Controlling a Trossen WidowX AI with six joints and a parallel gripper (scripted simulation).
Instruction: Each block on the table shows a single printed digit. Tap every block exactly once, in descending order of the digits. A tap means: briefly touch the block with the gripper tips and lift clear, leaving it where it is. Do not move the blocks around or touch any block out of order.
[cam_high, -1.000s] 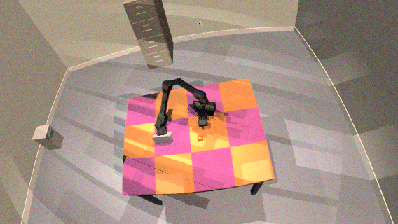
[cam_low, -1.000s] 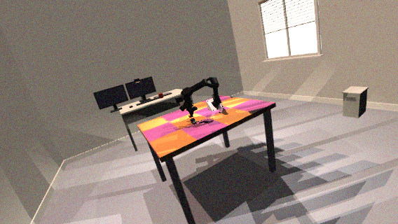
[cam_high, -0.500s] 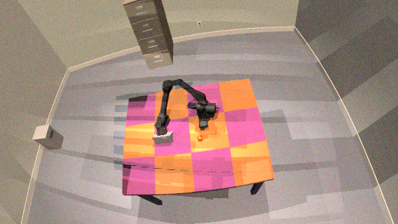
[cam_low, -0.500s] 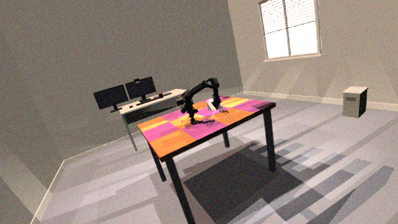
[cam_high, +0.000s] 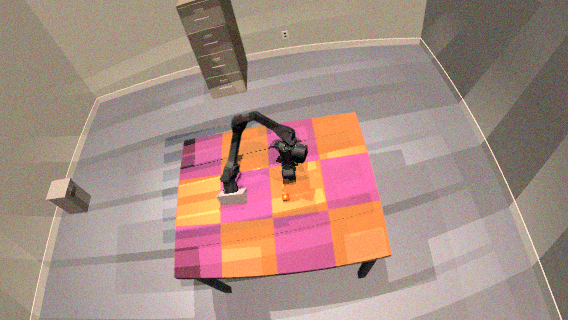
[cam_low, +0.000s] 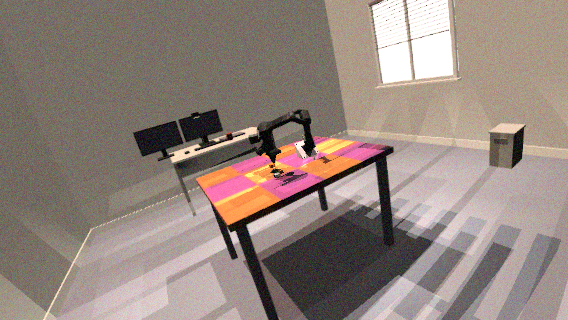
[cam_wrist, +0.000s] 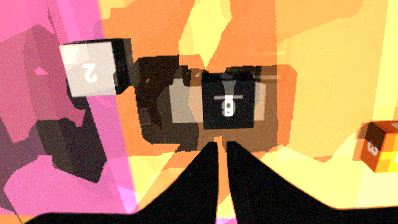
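My gripper (cam_high: 289, 182) (cam_low: 273, 161) (cam_wrist: 221, 150) is shut, its tips almost together with nothing between them. It points down at the table. In the wrist view the tips appear just below a black block (cam_wrist: 228, 102) with a white underlined digit, 6 or 9; I cannot tell which, nor whether they touch it. A grey-white block (cam_wrist: 90, 70) with a 2 and dark sides is at the wrist view's upper left. An orange block (cam_high: 285, 197) (cam_wrist: 381, 150) with a 3 is at the wrist view's right edge. The black and grey-white blocks are hidden in the top view.
The blocks are on a pink and orange checkered table (cam_high: 305, 245) (cam_low: 225, 192). The arm's pale base (cam_high: 233, 196) is to the left of the orange block in the top view. Dark shadows fall around the black and grey-white blocks in the wrist view.
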